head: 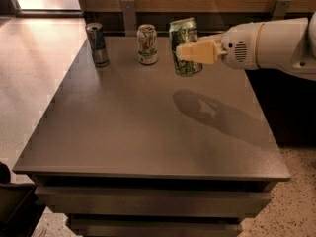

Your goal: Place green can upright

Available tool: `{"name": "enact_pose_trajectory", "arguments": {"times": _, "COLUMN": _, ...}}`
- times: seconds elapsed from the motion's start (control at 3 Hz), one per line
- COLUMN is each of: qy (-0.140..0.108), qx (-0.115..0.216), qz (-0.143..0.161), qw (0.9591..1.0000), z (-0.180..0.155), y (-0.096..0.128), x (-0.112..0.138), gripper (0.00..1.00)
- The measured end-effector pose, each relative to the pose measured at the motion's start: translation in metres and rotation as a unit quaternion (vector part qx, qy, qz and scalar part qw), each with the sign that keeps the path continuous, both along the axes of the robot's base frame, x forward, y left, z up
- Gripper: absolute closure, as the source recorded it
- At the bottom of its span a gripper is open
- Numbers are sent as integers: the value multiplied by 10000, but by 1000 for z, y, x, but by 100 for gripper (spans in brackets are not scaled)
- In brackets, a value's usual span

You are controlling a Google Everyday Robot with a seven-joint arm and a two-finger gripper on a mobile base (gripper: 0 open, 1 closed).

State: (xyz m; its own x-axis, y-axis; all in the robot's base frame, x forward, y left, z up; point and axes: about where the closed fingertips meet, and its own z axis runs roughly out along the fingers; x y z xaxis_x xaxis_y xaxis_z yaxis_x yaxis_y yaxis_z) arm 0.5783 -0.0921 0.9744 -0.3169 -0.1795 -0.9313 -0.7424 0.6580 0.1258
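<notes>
The gripper (190,52) reaches in from the right over the far side of the desk (123,132), its fingers clamped on the green can (182,31). The can hangs almost upright, seemingly clear of the surface, just right of a white can (147,44) and a blue-and-silver can (97,44). The placing step appears under way. Next, it likely needs a level descent until the base sits flat, then release.

no lettering legible; gripper (191,52) holds the green can (183,33) above the table (123,132).
</notes>
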Motion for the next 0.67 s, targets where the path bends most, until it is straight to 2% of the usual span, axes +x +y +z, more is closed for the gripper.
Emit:
{"name": "enact_pose_trajectory", "arguments": {"times": 0.33, "qy": -149, "qx": -111, "qz": 120, "qw": 9998, "z": 3, "y": 5, "x": 0, "gripper": 100}}
{"name": "enact_pose_trajectory", "arguments": {"times": 0.67, "qy": -492, "qx": -405, "qz": 374, "qw": 9973, "z": 4, "y": 4, "x": -3, "gripper": 100}}
